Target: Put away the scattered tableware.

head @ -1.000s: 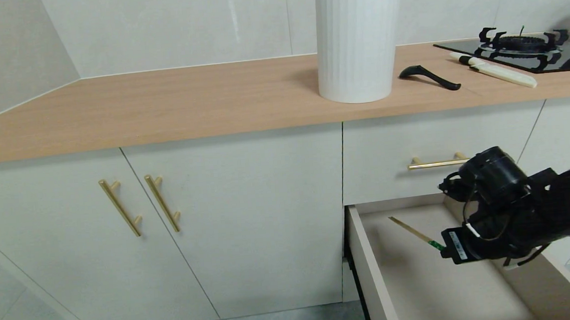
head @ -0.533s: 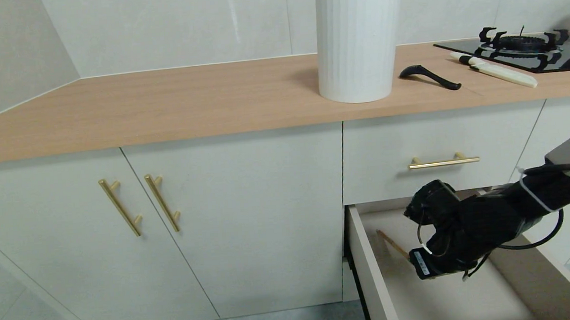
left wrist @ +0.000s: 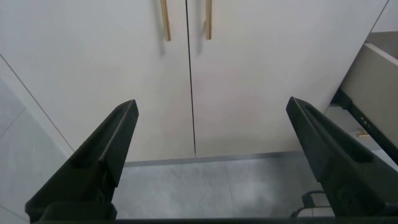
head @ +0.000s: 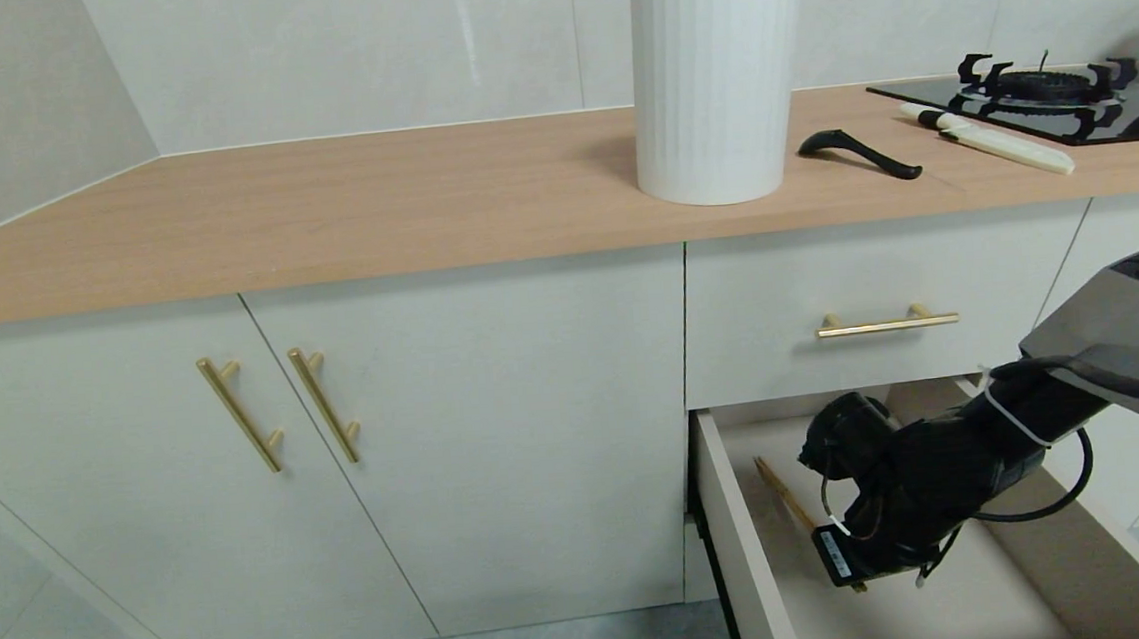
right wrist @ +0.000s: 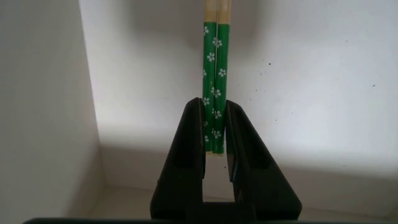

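Pair of bamboo chopsticks with green flowered ends (right wrist: pixel 216 50), clamped at the green ends by right hand (right wrist: pixel 215 109), inside open beige drawer (head: pixel 735 528) near its left wall, left hand (left wrist: pixel 211 107) spread wide, holding nothing, black curved utensil (head: pixel 859 154) and cream knife (head: pixel 993 144) at wooden counter (head: pixel 321 207) right end.

Soft, even light is falling from overhead, keeping the countertop (head: pixel 321 207) bright. The white ribbed container (head: pixel 713 79) is throwing a faint shadow to its left. The black hob (head: pixel 1067 119) is catching a pale sheen. In the open drawer (head: pixel 735 538), the right gripper (right wrist: pixel 215 124) is casting a grey band of shadow over the floor by the chopsticks (right wrist: pixel 215 56).
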Robot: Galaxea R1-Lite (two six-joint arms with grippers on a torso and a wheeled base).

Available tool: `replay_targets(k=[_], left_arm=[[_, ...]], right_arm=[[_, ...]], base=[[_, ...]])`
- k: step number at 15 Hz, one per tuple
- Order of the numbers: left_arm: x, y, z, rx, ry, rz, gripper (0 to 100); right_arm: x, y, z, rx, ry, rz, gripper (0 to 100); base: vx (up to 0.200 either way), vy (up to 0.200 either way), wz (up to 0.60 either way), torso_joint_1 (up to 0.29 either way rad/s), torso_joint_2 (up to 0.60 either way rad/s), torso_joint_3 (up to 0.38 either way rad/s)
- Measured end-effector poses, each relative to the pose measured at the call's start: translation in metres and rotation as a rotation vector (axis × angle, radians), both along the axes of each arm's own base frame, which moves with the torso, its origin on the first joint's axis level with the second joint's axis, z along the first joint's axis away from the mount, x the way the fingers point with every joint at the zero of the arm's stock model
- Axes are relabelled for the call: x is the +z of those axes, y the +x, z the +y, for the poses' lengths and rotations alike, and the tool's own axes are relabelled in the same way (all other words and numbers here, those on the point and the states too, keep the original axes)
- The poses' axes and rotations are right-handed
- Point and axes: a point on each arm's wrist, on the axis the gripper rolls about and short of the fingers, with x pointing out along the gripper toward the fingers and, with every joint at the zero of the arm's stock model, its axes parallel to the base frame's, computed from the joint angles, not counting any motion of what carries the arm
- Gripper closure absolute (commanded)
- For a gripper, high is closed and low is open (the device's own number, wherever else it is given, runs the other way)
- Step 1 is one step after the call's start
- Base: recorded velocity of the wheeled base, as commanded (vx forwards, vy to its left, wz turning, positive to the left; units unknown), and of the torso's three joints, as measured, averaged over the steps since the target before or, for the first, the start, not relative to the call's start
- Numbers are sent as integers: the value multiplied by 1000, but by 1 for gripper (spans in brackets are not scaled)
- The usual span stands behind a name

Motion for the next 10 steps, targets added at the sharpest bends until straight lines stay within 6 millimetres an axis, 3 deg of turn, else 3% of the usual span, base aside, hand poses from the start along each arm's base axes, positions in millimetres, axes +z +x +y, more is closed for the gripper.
replay_targets(k=[1,2,7,10], left_arm=[[0,0,0,0,0,0,0],[0,0,0,0,0,0,0],[0,0,0,0,0,0,0],[0,0,0,0,0,0,0]], right_arm=[[0,1,0,0,2,-4,100],[-1,0,0,0,2,-4,0],[-1,-1,-1,0,0,0,0],[10,-5,-2,0,8,-22,0]], base=[[0,0,0,0,0,0],[0,0,0,0,0,0],[0,0,0,0,0,0],[0,0,0,0,0,0]])
